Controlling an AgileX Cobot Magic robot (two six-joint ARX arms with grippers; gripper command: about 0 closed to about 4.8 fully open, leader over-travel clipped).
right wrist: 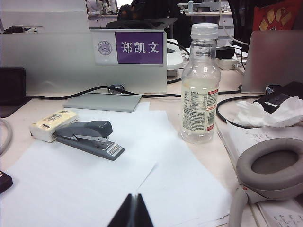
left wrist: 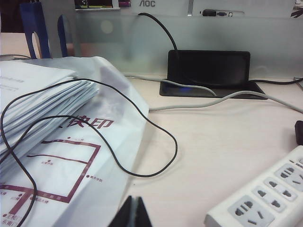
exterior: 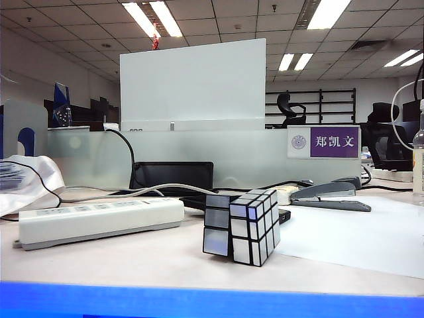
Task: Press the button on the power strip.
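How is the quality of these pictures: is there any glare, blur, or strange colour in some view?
Exterior view: ceiling lights are overexposed, a blue band crosses the bottom edge, and the silver cube shows bluish reflections. Left wrist view: soft, even light; the power strip is cut off at the frame edge. Right wrist view: sharp and evenly lit; the bottle is clear.

Left tool (left wrist: 133, 213): only black, pointed fingertips show, matte, pressed together into a narrow wedge. Right tool (right wrist: 133, 212): same black matte tips, same wedge. No arm visible in exterior view.
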